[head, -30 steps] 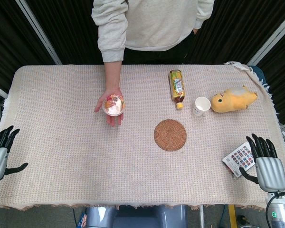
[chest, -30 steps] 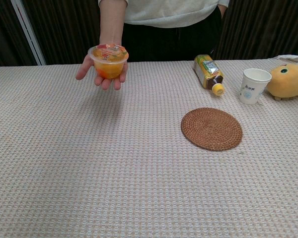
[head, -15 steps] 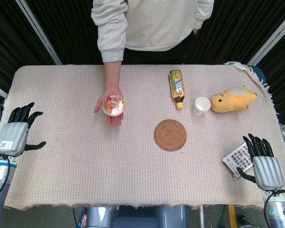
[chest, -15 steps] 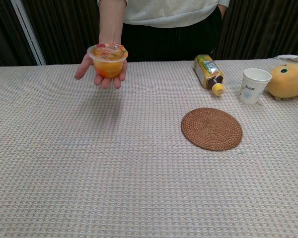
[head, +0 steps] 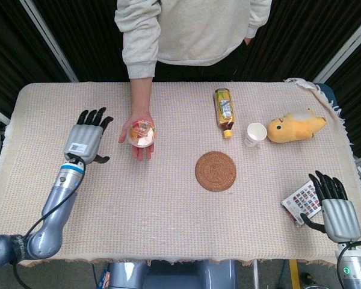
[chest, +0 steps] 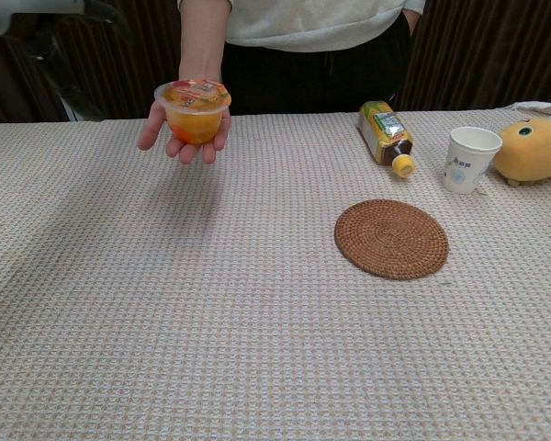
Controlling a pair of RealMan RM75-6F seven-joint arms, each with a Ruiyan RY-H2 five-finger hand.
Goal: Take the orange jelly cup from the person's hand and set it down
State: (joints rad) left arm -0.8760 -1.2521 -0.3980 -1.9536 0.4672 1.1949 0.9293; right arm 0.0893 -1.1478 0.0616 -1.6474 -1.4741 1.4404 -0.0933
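The orange jelly cup (head: 141,133) (chest: 194,109) rests on the person's upturned palm (head: 138,143) held above the table's left-centre. My left hand (head: 87,137) hovers just left of that palm with fingers spread and nothing in it; only a blurred edge of it shows at the chest view's top left. My right hand (head: 337,208) stays at the table's near right corner, fingers apart and empty.
A round woven coaster (head: 216,171) lies mid-table. Behind it are a lying bottle (head: 224,111), a white paper cup (head: 255,133) and a yellow plush toy (head: 295,126). A patterned card (head: 304,200) lies beside my right hand. The person (head: 192,30) stands at the far edge.
My left hand has swept from the table's left edge inward and forward, ending close to the person's palm. The person raised the cup slightly. My right hand barely moved.
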